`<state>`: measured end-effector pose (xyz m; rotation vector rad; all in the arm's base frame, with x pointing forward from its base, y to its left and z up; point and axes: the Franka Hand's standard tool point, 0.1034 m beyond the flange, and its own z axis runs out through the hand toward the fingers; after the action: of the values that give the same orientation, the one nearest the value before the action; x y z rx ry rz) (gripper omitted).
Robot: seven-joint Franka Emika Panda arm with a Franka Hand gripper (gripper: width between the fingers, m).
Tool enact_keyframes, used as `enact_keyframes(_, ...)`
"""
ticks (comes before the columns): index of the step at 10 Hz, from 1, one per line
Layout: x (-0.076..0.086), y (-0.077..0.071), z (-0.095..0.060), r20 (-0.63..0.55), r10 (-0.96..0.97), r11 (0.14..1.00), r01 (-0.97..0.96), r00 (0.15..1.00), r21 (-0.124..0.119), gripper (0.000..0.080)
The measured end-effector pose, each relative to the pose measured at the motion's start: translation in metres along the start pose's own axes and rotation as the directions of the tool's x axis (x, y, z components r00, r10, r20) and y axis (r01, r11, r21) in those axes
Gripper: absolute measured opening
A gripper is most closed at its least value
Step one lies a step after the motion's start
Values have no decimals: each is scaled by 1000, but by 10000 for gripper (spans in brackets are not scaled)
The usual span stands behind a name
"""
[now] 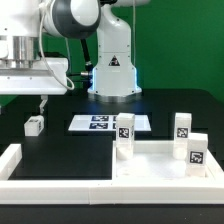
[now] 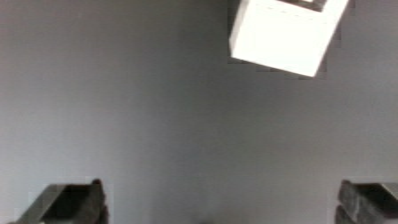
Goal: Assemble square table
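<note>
My gripper (image 2: 221, 205) is spread wide with nothing in it: in the wrist view both fingertips (image 2: 71, 203) sit far apart and only bare black bench shows between them. In the exterior view the gripper (image 1: 43, 101) hangs above the bench near the exterior view's left edge, off the surface.

Loose leg (image 1: 34, 125) lies on the bench just below and slightly farther back than the gripper, well apart from everything else. In the wrist view that same leg (image 2: 286, 36) is at the frame edge, partly cut off and skewed, so it's beyond the fingers, not between them. Long axis looks tilted against the finger line, hard to be sure with it cropped.

Square tabletop (image 1: 165, 162) sits in the front corner at the exterior view's right, against the border wall (image 1: 20, 160). Three legs stand upright on it: one at its near-centre corner (image 1: 125, 132), one at the back (image 1: 183, 126), one nearer the front (image 1: 196, 149).

Marker board (image 1: 100, 123) lies flat mid-bench in front of the robot base.

My judgement: next move turns on shifting toward the loose leg and rotating the wrist so the fingers straddle its narrow width before descending.
</note>
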<state>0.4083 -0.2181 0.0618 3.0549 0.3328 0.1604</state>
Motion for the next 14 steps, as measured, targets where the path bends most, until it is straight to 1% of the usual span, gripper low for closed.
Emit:
enact_keyframes(1,3,-4,1,10,-10,1000,10,1000,6,648)
enact_keyframes(2,1,-2,1,12,-8,1000,8,1000,5,648)
enact_keyframes(3,5,-12,5,46,63,997,-65,997,41,648)
enact_keyframes(4,17,-28,9,154,87,990,-103,984,96,648)
enact_keyframes(5,24,-22,9,242,85,986,-117,966,119,648)
enact_keyframes(6,29,-14,14,295,90,984,-132,951,123,648)
enact_keyframes(7,18,-24,27,374,78,983,-134,924,127,648)
enact_keyframes(8,14,-23,31,448,44,981,-124,893,152,648)
enact_keyframes(9,16,-16,33,466,41,981,-124,884,148,648)
enact_keyframes(10,5,-22,30,550,38,975,-151,834,162,648)
enact_keyframes(11,5,-19,28,607,15,972,-154,795,178,648)
enact_keyframes(12,8,-10,26,620,8,969,-159,785,189,648)
enact_keyframes(13,7,-10,27,644,9,968,-167,765,185,648)
enact_keyframes(14,7,-12,29,642,3,969,-162,767,188,648)
